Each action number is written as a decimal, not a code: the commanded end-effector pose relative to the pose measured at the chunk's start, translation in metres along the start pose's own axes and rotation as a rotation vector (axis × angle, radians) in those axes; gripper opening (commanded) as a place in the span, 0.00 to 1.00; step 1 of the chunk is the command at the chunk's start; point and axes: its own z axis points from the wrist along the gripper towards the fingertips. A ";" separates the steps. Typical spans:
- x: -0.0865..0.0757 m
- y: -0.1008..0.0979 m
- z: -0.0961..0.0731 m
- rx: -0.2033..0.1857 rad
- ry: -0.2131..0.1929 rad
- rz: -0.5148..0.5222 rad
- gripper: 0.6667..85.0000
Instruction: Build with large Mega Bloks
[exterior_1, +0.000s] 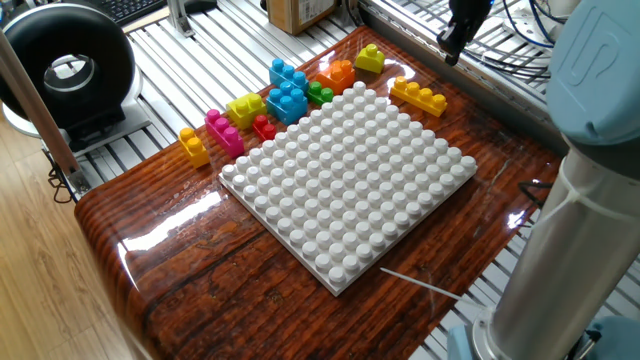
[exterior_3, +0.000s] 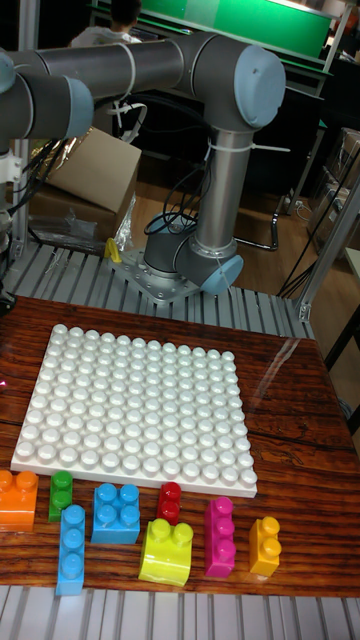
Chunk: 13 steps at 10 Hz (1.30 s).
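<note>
Fixed view: I saw the gripper (exterior_1: 453, 42) high beyond the baseplate (exterior_1: 350, 180); I couldn't tell whether it was open, but it was holding nothing that I could see. Bloks (exterior_1: 290, 95) lay along the baseplate's far-left edge. Tall view: bloks (exterior_3: 117, 513) lined the baseplate's (exterior_3: 140, 410) near edge; gripper partly seen at the left edge.

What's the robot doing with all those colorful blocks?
It is getting ready to build, but nothing is built yet. The big white baseplate has no blocks on it. The Mega Bloks all sit on the wooden table along one edge of the plate, with a long yellow-orange block off by itself near a corner. The robot's end effector hangs above the far side of the table, holding nothing that I can see. I can't tell if it is open or shut.
</note>
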 end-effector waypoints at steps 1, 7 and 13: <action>0.006 0.000 -0.001 -0.002 0.021 0.040 0.00; 0.000 0.033 0.005 -0.141 0.002 -0.094 0.43; -0.012 0.036 0.061 -0.148 -0.043 -0.177 0.66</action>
